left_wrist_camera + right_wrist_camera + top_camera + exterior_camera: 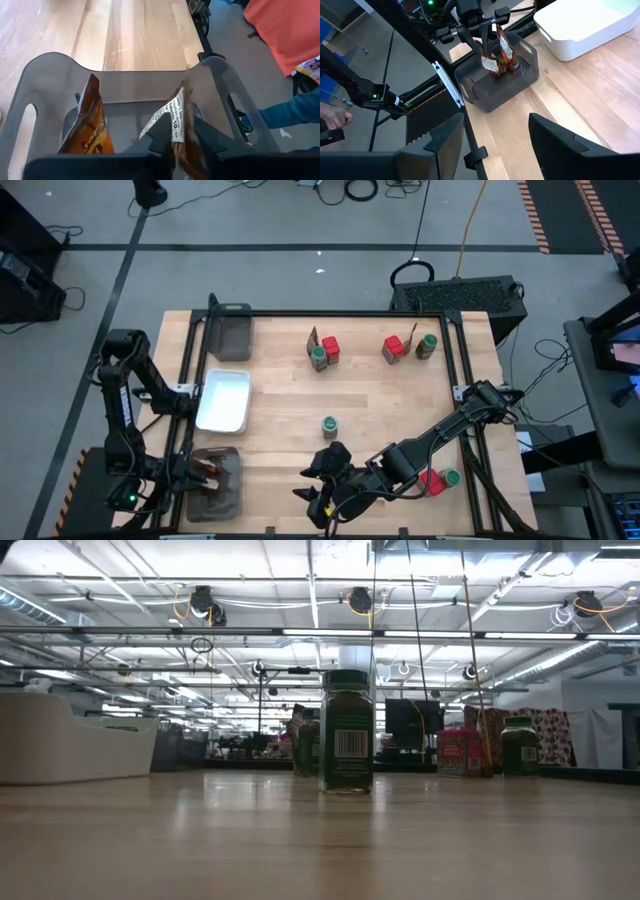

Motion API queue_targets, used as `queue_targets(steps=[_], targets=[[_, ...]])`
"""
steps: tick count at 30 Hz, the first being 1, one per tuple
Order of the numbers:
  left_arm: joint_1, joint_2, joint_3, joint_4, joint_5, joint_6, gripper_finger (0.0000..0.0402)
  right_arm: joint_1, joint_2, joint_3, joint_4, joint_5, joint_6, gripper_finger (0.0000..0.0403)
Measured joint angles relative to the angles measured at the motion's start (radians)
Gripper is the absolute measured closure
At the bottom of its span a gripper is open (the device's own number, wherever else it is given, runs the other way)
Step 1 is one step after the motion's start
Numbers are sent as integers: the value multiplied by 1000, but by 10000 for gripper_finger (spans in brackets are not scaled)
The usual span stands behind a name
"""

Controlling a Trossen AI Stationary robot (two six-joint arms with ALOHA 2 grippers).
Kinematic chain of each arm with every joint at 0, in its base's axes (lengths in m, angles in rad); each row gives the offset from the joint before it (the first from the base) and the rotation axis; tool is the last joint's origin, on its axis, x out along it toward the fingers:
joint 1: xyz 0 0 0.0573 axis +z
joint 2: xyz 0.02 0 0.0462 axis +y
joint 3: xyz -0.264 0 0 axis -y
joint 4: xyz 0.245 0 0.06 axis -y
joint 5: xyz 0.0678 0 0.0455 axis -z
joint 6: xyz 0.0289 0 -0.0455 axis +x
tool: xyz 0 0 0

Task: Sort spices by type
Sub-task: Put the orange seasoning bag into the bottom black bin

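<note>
Wooden table (pixel 290 410) first: you're placing a sachet (pixel 176 125) in the near grey tray (pixel 232 480). Your left gripper (pixel 178 137) reaches down into that tray with its fingers narrowly around the sachet; whether they have let go, I cannot tell. Next, release fully and lift clear. Your right gripper (pixel 492 137) hovers empty, jaws apart, by the near edge.

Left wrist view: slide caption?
Left hand lowers a sachet into the grey tray beside another sachet.

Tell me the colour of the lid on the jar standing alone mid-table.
Green: the lone jar's lid shows best in the high view.
</note>
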Motion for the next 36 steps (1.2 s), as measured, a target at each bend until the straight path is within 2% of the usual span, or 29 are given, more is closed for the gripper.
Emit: queue_targets(steps=[6, 11, 19, 26, 31, 36], targets=[[0, -1, 27, -12, 9, 9, 254, 0, 0, 0, 0, 0, -13, 195], [1, -18, 65, -17, 32, 56, 220, 0, 0, 0, -1, 0, -23, 195], [34, -77, 146, -16, 27, 170, 217, 0, -1, 0, -1, 0, -40, 195], [99, -183, 228, -36, 44, 372, 217, 0, -1, 0, -2, 0, -43, 195], [196, -269, 289, -32, 35, 512, 217, -4, -1, 0, -20, 0, -8, 195], [354, -337, 326, -33, 27, 627, 217, -36, -1, 0, -92, 11, 21, 195]])
